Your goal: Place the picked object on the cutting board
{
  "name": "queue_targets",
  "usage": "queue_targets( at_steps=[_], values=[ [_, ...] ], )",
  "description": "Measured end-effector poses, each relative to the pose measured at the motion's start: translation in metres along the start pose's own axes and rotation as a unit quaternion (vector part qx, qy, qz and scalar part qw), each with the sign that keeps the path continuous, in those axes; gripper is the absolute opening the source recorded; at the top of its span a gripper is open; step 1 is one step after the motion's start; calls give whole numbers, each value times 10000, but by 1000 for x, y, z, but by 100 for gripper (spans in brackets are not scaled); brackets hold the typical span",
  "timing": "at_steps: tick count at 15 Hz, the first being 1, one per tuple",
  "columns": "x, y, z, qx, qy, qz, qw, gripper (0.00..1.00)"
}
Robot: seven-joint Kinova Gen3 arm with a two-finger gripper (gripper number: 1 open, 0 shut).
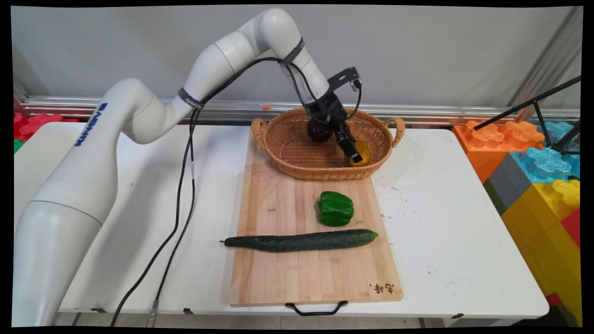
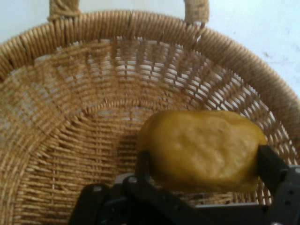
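Yellow pepper (image 2: 204,150) sits clamped between the black gripper (image 1: 353,154) fingers (image 2: 271,164), down inside the wicker basket (image 1: 283,160) at its right end; in the hand view a finger presses each flank of its smooth, lumpy body, with the woven basket floor and wall behind it. Nearest the camera, a black handle (image 1: 316,308) curls off the front edge of a long, pale wooden cutting board (image 1: 278,273), which carries a small dark stamp at its near right corner. Across the middle of the board lies a dark green cucumber (image 1: 301,241), long and slightly bumpy, its stem tip reaching just past the board's left edge. Just beyond it, a glossy green pepper (image 1: 335,208) rests on the board, close to the cucumber, though I cannot tell whether they touch. Farther back, the oval basket of tan weave with a looped handle at each end stands on the board's far end. Inside it, left of the gripper, a dark round purple fruit (image 1: 318,132) is partly hidden by the wrist. Black cables (image 1: 178,208) hang from the arm down to the white table (image 1: 464,241), which shows faint scuffs on its right half. Big foam blocks (image 1: 533,157) in orange, blue, grey and yellow stack at the right, red ones at the far left, and a plain grey wall (image 1: 441,55) with a metal rail closes the back.
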Motion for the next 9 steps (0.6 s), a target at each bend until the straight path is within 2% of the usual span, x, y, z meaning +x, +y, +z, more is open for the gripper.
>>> queue_targets(
  at_steps=[3, 6, 9],
  values=[
    [7, 4, -13, 168, 191, -28, 9997, 0],
    [15, 13, -38, 449, 447, -119, 9979, 0],
    [10, 29, -74, 638, 568, -483, 9952, 0]
  ],
)
